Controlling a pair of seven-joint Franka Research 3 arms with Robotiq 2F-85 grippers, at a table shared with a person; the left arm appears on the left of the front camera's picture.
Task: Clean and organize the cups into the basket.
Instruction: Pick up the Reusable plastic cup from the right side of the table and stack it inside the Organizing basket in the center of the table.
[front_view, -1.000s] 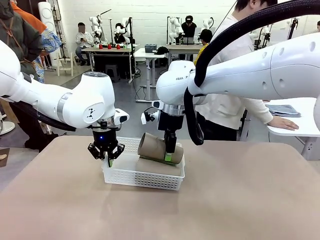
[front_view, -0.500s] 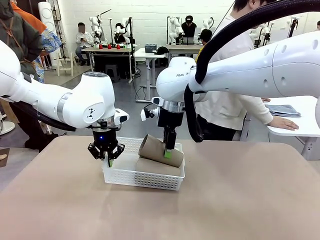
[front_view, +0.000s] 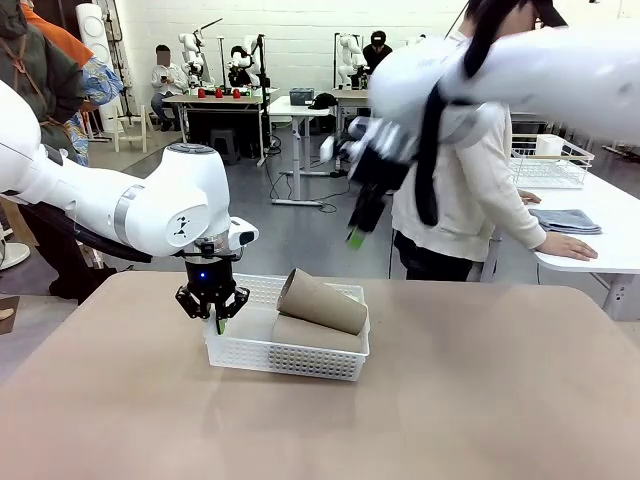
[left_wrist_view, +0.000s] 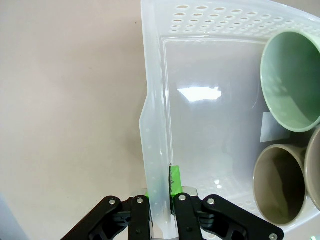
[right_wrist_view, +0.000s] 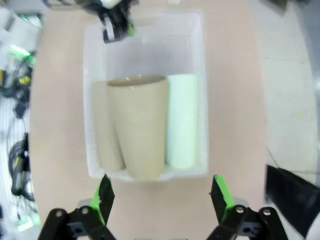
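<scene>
A white perforated basket (front_view: 262, 352) stands on the table with the cups lying inside. One tan cup (front_view: 322, 300) rests tilted on top of another tan cup (front_view: 315, 334). From above, the top tan cup (right_wrist_view: 140, 125) lies beside a mint green cup (right_wrist_view: 181, 127). The mint cup's mouth (left_wrist_view: 292, 82) and a tan cup's mouth (left_wrist_view: 277, 182) face the left wrist camera. My left gripper (front_view: 212, 306) is shut on the basket's left wall (left_wrist_view: 155, 125). Blurred, my right gripper (front_view: 357, 230) hangs high above the basket, with its jaws open and empty (right_wrist_view: 162, 195).
A person in a white top (front_view: 470, 200) stands at the far side, one hand on a side table (front_view: 600, 250) with a folded cloth. The tan tabletop (front_view: 480, 400) is bare around the basket.
My right gripper has let go of the top tan cup, which now rests in the basket, and has risen up and away. The left gripper has kept its hold on the basket wall.
</scene>
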